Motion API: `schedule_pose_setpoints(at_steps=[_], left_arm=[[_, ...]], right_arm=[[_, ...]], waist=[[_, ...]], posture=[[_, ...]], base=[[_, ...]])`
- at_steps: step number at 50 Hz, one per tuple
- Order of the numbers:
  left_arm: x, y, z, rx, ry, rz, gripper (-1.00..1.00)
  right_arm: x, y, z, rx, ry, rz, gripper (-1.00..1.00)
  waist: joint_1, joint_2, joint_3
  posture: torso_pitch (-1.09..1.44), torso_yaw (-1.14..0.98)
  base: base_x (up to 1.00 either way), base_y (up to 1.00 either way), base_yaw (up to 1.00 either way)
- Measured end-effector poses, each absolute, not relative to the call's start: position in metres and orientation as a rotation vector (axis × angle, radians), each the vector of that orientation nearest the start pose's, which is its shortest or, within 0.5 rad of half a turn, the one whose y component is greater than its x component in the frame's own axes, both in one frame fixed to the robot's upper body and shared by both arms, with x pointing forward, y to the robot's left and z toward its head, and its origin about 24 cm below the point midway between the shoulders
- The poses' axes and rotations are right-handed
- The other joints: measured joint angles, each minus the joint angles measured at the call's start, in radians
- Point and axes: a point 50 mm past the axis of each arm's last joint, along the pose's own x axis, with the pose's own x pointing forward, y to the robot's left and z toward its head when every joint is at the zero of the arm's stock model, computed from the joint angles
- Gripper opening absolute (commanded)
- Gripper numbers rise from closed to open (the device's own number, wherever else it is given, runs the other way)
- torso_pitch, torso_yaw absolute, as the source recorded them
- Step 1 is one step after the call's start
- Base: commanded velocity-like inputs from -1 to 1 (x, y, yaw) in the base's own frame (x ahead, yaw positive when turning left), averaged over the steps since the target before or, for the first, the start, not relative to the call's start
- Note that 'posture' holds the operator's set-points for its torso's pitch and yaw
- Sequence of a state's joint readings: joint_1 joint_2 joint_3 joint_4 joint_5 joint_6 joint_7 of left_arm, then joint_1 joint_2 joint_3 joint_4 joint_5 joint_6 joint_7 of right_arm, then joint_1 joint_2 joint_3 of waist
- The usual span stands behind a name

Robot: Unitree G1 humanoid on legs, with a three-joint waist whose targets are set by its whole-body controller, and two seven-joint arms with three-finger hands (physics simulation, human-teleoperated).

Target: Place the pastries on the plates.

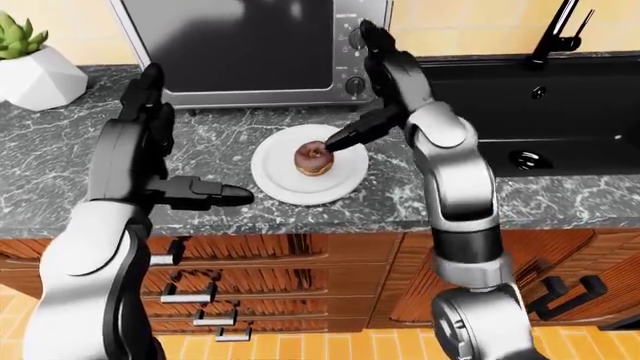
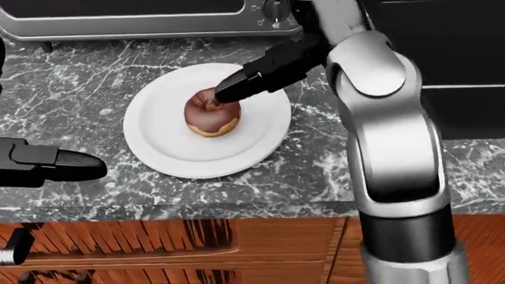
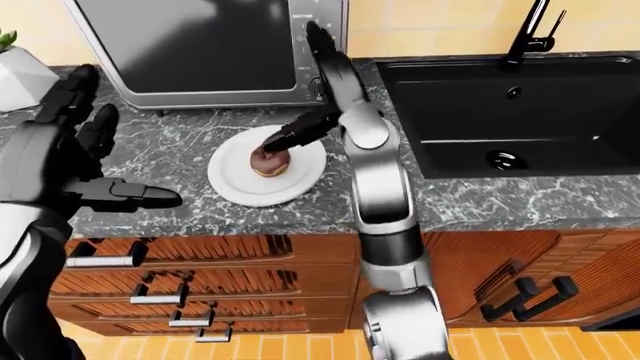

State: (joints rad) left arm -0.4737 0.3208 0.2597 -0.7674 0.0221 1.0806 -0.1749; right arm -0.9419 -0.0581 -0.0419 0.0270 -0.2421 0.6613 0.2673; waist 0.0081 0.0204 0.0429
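Over the plate, the right hand (image 2: 272, 68) hangs with its fingers spread, one dark finger (image 2: 237, 87) reaching down with its tip well above the doughnut (image 2: 211, 113); nothing is pinched between the fingers, so the pastry looks released rather than held. The doughnut, chocolate-glazed, sits near the middle of the white plate (image 2: 158, 142), flat and inside the rim; the plate itself rests on the grey marble bench (image 2: 87, 83), just below the toaster oven (image 1: 240, 45) in the left-eye view. To the left in that view, the left hand (image 1: 170, 161) is open and empty, one finger pointing along the bench edge, well apart from the plate; a potted plant (image 1: 30, 64) stands at the far left, and a black sink (image 3: 500, 112) with its tap lies to the right. As a judgement, one pastry is placed; the task speaks of pastries and plates, yet no second pastry or plate shows here, so whatever is left lies out of view, and the right hand has already lifted clear.
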Motion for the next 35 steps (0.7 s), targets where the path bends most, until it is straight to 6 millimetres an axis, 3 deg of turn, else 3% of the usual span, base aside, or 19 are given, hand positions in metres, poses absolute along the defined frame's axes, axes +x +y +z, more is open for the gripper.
schedule_pose_setpoints(at_steps=[6, 12, 13, 15, 17, 22, 26, 28, 29, 31, 35], left_arm=[[0.252, 0.202, 0.239, 0.240, -0.178, 0.072, 1.00], [0.254, 0.198, 0.242, 0.234, -0.203, 0.053, 1.00], [0.254, 0.198, 0.244, 0.235, -0.208, 0.055, 1.00], [0.253, 0.201, 0.245, 0.237, -0.210, 0.076, 1.00], [0.253, 0.202, 0.246, 0.237, -0.220, 0.088, 1.00], [0.250, 0.199, 0.248, 0.240, -0.250, 0.076, 1.00], [0.247, 0.204, 0.250, 0.242, -0.250, 0.097, 1.00], [0.246, 0.201, 0.248, 0.237, -0.243, 0.070, 1.00], [0.246, 0.200, 0.248, 0.239, -0.242, 0.056, 1.00], [0.245, 0.200, 0.248, 0.241, -0.249, 0.046, 1.00], [0.243, 0.205, 0.252, 0.242, -0.274, 0.078, 1.00]], right_arm=[[0.309, -0.111, 0.279, -0.145, -0.316, 0.205, 1.00], [0.284, -0.124, 0.268, -0.045, -0.293, 0.184, 1.00], [0.280, -0.128, 0.262, -0.035, -0.279, 0.171, 1.00], [0.275, -0.130, 0.253, -0.022, -0.247, 0.166, 1.00], [0.270, -0.132, 0.249, -0.013, -0.240, 0.160, 1.00], [0.253, -0.146, 0.251, 0.006, -0.299, 0.087, 1.00], [0.253, -0.148, 0.243, 0.008, -0.283, 0.073, 1.00], [0.255, -0.156, 0.235, 0.009, -0.256, 0.040, 1.00], [0.255, -0.160, 0.230, 0.010, -0.243, 0.019, 1.00], [0.253, -0.166, 0.227, 0.015, -0.240, -0.010, 1.00], [0.246, -0.169, 0.229, 0.013, -0.286, -0.015, 1.00]], waist=[[0.002, -0.005, -0.003], [0.005, -0.013, -0.002], [0.005, -0.008, 0.001], [-0.006, 0.038, -0.001], [-0.010, 0.046, -0.019], [0.000, -0.006, -0.014], [0.004, -0.070, -0.018], [-0.007, -0.052, -0.004], [-0.009, -0.057, 0.001], [-0.008, -0.055, -0.003], [0.007, -0.022, 0.002]], posture=[[0.00, 0.00], [0.00, 0.00], [0.00, 0.00], [0.00, 0.00], [0.00, 0.00], [0.00, 0.00], [0.00, 0.00], [0.00, 0.00], [0.00, 0.00], [0.00, 0.00], [0.00, 0.00]], base=[[0.00, 0.00, 0.00], [0.00, -0.09, 0.00], [0.00, -0.88, 0.00], [0.00, -0.60, 0.00], [0.00, -0.50, 0.00], [0.00, -0.50, 0.00], [0.00, -0.50, 0.00], [0.00, -0.45, 0.00], [0.00, -0.40, 0.00], [0.00, -0.38, 0.00], [0.00, -0.35, 0.00]])
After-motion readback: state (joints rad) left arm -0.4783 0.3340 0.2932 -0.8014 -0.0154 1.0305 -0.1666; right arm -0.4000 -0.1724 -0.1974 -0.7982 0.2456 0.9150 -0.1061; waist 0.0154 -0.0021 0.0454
